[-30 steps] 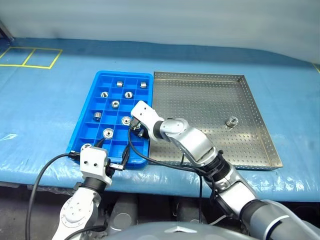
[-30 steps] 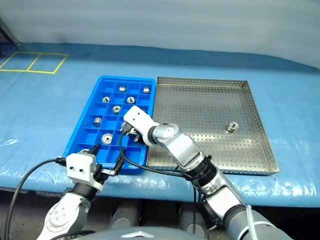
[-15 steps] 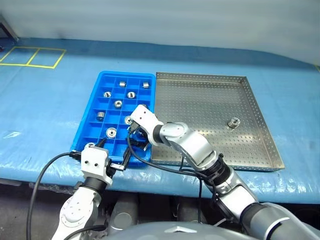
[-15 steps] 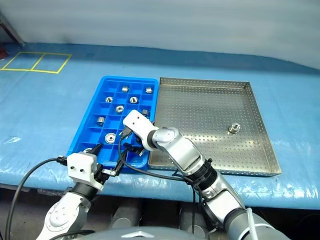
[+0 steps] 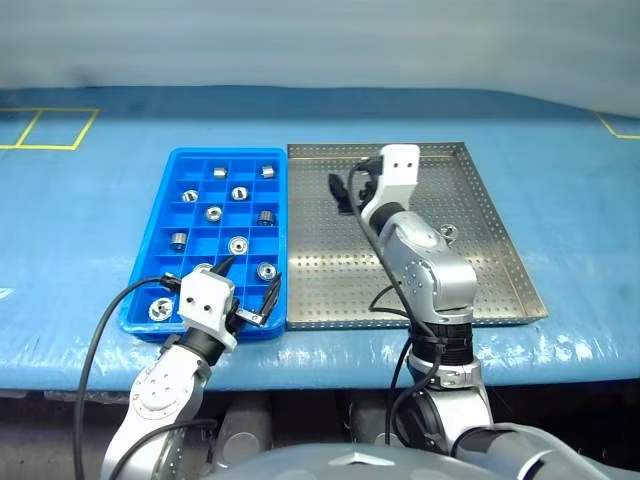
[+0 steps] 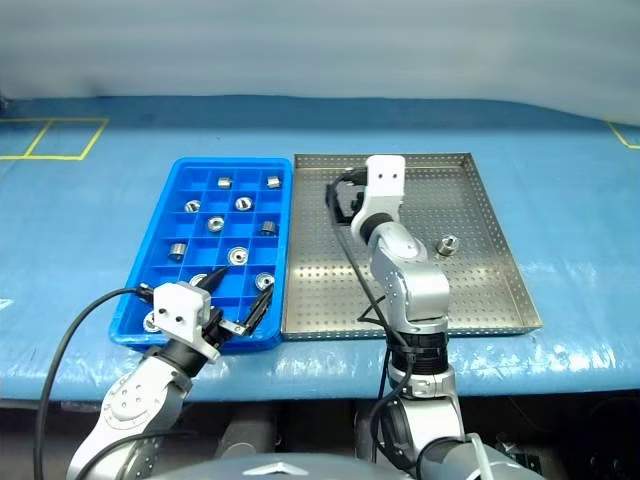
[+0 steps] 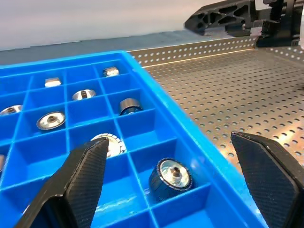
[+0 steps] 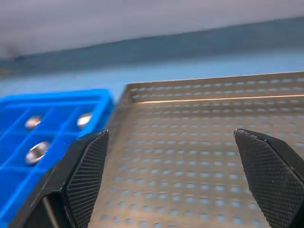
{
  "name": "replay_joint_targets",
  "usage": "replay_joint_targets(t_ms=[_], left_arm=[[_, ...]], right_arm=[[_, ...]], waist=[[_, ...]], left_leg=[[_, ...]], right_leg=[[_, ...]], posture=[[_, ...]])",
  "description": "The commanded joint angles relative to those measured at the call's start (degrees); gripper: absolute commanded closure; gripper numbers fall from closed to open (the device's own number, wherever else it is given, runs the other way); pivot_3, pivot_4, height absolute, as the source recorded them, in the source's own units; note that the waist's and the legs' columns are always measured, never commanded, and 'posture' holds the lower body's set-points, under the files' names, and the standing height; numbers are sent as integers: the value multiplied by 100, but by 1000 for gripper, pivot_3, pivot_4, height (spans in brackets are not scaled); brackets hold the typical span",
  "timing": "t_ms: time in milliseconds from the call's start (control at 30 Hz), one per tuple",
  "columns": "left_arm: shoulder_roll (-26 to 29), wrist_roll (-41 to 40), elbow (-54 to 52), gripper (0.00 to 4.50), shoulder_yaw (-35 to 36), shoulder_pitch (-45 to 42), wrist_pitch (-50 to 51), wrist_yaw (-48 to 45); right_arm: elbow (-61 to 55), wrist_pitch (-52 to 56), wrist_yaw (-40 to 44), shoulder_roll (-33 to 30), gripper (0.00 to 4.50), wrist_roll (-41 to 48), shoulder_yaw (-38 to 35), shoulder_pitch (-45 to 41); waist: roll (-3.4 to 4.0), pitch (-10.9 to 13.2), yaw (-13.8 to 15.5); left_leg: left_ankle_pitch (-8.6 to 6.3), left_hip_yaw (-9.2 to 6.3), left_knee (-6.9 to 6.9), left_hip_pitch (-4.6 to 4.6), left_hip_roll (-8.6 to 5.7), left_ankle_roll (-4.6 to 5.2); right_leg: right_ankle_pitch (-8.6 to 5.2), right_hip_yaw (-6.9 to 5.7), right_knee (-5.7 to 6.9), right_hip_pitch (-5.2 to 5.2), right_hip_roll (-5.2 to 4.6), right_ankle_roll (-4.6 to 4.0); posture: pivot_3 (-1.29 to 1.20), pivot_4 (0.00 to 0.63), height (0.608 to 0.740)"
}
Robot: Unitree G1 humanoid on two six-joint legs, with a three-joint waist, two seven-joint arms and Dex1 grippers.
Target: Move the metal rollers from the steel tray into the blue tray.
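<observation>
Rollers mostly sit in the blue tray (image 5: 150,290) at centre-left; one metal roller (image 6: 447,244) is left on the steel tray (image 6: 500,290), right of centre. The right gripper (image 5: 352,186), jaws wide and empty, hangs over the tray's upper middle — the roller lies lower right of it. Next step, I judge, is reaching across and closing on it — the left gripper (image 5: 243,292), also spread, waits at the blue tray's lower edge.

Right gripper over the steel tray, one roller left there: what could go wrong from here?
1. The last roller sits near the steel tray's right rim, behind the right arm in the head views; the right gripper, open and empty, is well off to its left, so aiming may be poor.
2. The left gripper hangs open over the blue tray's near corner and could knock it.
</observation>
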Motion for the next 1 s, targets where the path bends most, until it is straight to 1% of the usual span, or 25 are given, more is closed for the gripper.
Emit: replay_joint_targets(t_ms=[33, 233, 467, 700, 1000], left_arm=[[76, -133, 18, 0, -21, -193, 21, -146], [147, -214, 125, 0, -5, -378, 56, -262], [145, -208, 171, 0, -14, -455, 68, -294], [126, -177, 149, 0, 7, -416, 58, -236], [84, -145, 90, 0, -6, -334, 36, -157]], right_arm=[[84, -651, -608, 57, 36, -222, -242, 95], [599, -1379, -1384, 107, 36, -519, -459, 244], [1229, -1887, -1995, 199, 36, -584, -673, 211], [1660, -2113, -2126, 31, 36, -641, -668, 246], [2044, -2137, -2260, -27, 36, -381, -969, 183]], waist=[[3, -2, -99], [9, -4, -343], [11, -5, -408], [11, -5, -386], [14, -6, -343]], left_leg=[[0, 0, -1, 1, 0, 0], [0, 2, -1, 3, 0, 0], [1, 1, 0, 4, -1, 1], [1, 0, 0, 4, -1, 2], [1, -2, 0, 5, -1, 2]], right_leg=[[11, 1, 0, 0, 0, 18], [14, 5, 2, 1, 0, 22], [16, 7, 6, 3, 1, 23], [17, 7, 5, 5, 1, 23], [16, 7, 6, 7, 2, 23]], posture=[[11, 150, 740], [-17, 150, 740], [-9, 150, 740], [29, 150, 740], [42, 150, 740]])
